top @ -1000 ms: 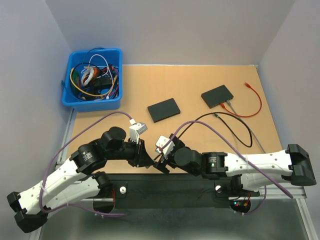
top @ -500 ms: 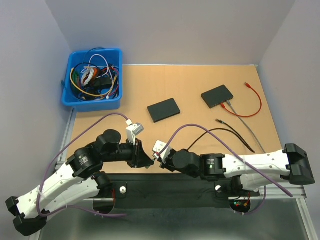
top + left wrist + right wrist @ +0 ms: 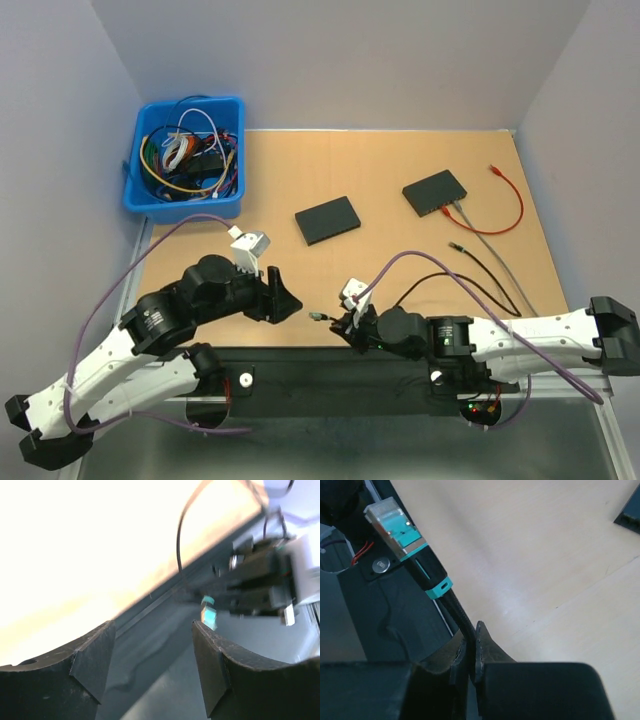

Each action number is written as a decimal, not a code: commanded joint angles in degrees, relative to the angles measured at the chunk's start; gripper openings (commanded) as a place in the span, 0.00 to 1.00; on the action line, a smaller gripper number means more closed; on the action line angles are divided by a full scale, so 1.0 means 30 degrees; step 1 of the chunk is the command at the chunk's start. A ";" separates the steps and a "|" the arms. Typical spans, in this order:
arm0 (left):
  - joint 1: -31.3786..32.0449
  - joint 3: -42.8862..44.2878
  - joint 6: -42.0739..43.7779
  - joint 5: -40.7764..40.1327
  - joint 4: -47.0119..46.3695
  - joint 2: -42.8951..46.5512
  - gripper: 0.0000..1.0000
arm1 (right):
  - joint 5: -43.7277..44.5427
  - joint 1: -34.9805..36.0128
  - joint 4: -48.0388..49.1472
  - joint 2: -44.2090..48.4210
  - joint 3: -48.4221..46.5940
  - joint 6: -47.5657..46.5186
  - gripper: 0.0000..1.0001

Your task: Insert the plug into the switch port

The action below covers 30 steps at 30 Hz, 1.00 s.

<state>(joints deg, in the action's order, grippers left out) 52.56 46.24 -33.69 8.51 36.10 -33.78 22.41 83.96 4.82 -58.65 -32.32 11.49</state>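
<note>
From above, the left gripper (image 3: pixel 283 300) hovers over the near edge of the table (image 3: pixel 400 150), jaws apart and empty. The right gripper (image 3: pixel 342 318) sits just beside it, closed on a black cable (image 3: pixel 440 277). The plug (image 3: pixel 318 316) sticks out of it towards the left arm, pointing away from both switches. The near switch (image 3: pixel 328 220) lies mid-table with nothing plugged in. The far switch (image 3: pixel 435 192) already carries a red and a grey lead. I cannot tell which one is meant, and no port shows from here.

The left wrist view shows its two fingers (image 3: pixel 92 655) well apart with nothing between them. The teal-tipped plug (image 3: pixel 209 615) is held up opposite, blurred.

The right wrist view shows the fingers (image 3: pixel 492 652) pinched tight on the cable (image 3: pixel 457 612) a little behind the boot, so the plug (image 3: pixel 402 532) stands free of the grip.

That hold probably lets the plug sag or twist. To do this well, the right arm should swing it round to face a port and line up its latch side. It should go in slowly and straight, perhaps with the free gripper bracing the switch against sliding.
</note>
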 commanded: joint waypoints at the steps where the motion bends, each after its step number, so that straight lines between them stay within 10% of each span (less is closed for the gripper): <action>1: 0.0059 0.1842 0.1093 -0.2691 -0.0575 0.1355 0.72 | -0.1345 -0.0039 0.1528 0.0479 0.0604 0.3374 0.00; 16: 0.0030 -0.1583 0.2766 0.2639 -0.9480 0.4375 0.61 | -1.5489 -0.3759 1.0574 0.0890 0.1955 0.9000 0.00; 30: 0.0089 -0.3108 0.2324 0.3460 -1.1915 0.3526 0.59 | -1.9044 -0.5459 1.6878 -0.3384 0.1134 1.2548 0.00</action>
<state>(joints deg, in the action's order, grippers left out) 52.53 37.12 -26.98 16.53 5.32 -23.44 -31.44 67.79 45.76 -67.13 -25.56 46.09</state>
